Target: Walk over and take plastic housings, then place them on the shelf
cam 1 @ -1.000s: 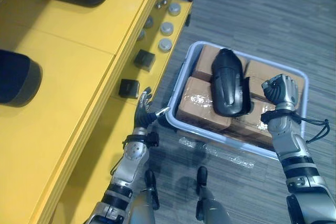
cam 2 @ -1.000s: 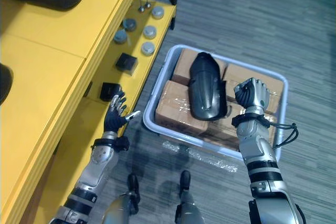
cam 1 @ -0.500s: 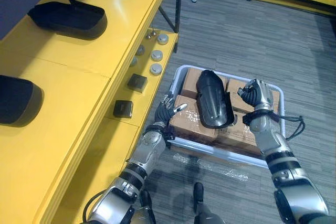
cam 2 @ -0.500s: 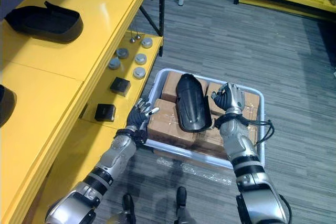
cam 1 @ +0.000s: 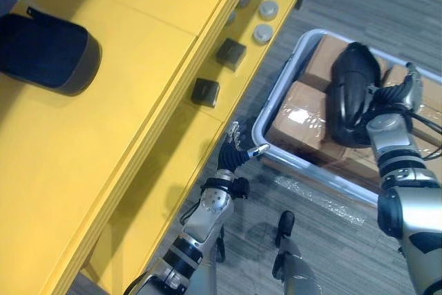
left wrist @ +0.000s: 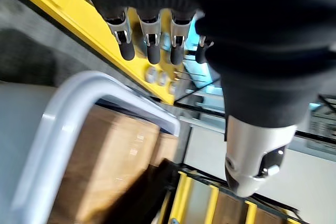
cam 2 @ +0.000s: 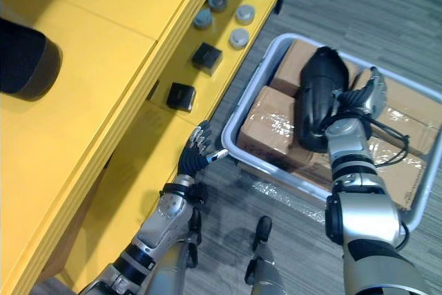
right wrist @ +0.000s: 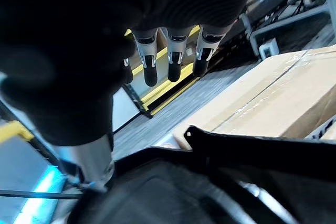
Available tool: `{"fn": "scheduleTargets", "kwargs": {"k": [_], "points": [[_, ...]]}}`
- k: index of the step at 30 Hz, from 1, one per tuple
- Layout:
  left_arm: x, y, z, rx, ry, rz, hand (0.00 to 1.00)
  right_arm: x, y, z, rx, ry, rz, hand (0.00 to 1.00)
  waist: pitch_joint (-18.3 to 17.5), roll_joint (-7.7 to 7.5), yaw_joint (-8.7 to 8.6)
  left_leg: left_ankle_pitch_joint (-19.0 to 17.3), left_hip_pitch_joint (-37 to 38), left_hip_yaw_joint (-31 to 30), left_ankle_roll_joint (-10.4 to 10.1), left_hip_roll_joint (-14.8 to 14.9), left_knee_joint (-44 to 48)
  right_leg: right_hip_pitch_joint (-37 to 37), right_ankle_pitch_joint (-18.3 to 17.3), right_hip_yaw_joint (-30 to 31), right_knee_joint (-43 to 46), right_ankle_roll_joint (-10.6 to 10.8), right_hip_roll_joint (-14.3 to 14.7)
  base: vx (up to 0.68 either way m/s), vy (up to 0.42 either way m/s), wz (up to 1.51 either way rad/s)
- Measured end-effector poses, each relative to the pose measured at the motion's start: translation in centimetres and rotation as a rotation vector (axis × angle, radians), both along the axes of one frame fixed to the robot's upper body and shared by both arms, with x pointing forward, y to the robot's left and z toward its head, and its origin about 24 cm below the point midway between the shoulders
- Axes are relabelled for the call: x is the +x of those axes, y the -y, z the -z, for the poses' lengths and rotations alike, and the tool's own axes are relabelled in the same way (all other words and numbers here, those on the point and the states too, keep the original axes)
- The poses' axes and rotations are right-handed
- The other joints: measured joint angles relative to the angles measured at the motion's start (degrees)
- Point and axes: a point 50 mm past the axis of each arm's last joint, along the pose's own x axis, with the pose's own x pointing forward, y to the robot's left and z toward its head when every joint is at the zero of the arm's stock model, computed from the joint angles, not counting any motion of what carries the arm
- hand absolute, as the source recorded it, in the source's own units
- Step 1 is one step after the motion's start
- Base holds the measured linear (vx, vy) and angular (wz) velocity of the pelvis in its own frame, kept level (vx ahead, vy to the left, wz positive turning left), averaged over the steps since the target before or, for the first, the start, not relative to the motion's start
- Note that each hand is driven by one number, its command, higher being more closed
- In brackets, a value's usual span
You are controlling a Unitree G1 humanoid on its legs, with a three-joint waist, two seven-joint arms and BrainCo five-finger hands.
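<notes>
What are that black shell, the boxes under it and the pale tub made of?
Black shell: likely moulded plastic, smooth with a soft sheen.
Boxes: brown cardboard, wrapped or taped in clear film, judging by the glare.
Tub: probably plastic, with a pale, rounded, glossy rim.

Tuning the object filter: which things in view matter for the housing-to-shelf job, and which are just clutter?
Job:
- black plastic housing, lying on the boxes in the crate
- yellow shelf, with a second housing on it
- right hand, open, beside the crate's housing
- left hand, open, near the crate's corner

Lying about:
- cardboard boxes
- black blocks and grey discs on the lower shelf
</notes>
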Motion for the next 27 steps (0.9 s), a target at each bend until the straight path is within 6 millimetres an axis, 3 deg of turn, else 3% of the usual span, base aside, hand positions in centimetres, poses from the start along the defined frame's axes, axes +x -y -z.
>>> {"fn": "scheduleTargets", "kwargs": {"k": [6,10,11,19,23,27], "points": [[-1.1,0.2,0.6,-0.016,-0.011,0.029,0.00,-2.1,3.6,-0.5,0.009,-0.034,0.133,0.00,1.1,0.98,0.42,0.2,-1.9,-0.6,0.0,-0.5,-0.4,-1.5,-0.1,-1.1,-0.1,0.2,-0.3,0.05,-0.003,0.07],[-1.5,0.3,0.7,-0.036,-0.014,0.036,0.00,-2.2,4.0,0.5,0.032,-0.094,0.130,0.00,1.2,1.23,1.08,0.9,-2.7,-0.4,-0.1,-0.5,-1.9,-3.2,-0.1,-1.1,0.0,0.2,-0.4,0.03,-0.027,-0.01],[-1.7,0.3,0.5,-0.048,-0.009,0.039,0.00,-2.2,4.0,0.6,0.025,-0.110,0.130,1.00,1.2,1.24,1.10,1.2,-3.4,-0.4,-0.2,-0.4,-2.2,-3.9,-0.1,-1.1,0.0,0.2,-0.4,0.02,-0.035,0.01],[-1.9,0.4,-0.5,-0.130,0.004,0.036,0.00,-2.9,4.8,-1.3,-0.067,-0.101,0.088,1.00,1.6,1.36,1.68,1.9,-4.8,0.9,-0.6,0.1,-4.0,-7.8,-0.7,-0.9,2.0,0.0,-0.7,0.02,-0.025,-0.05],[-1.6,-0.2,-0.9,-0.148,0.017,0.011,0.00,-2.7,4.6,-0.8,-0.051,-0.079,0.026,1.00,1.6,1.30,1.51,2.6,-4.4,1.4,-0.8,0.8,-4.7,-7.9,-0.8,-0.7,2.1,-0.3,-0.1,0.05,-0.037,-0.08],[-1.0,-0.9,-1.6,-0.165,0.037,-0.019,0.00,-1.3,1.9,1.5,-0.056,-0.088,-0.085,1.00,1.5,0.83,1.06,2.7,-1.3,3.3,-1.0,1.7,-5.7,-7.3,-1.0,0.4,3.5,-0.5,0.3,0.08,-0.046,-0.23]]}}
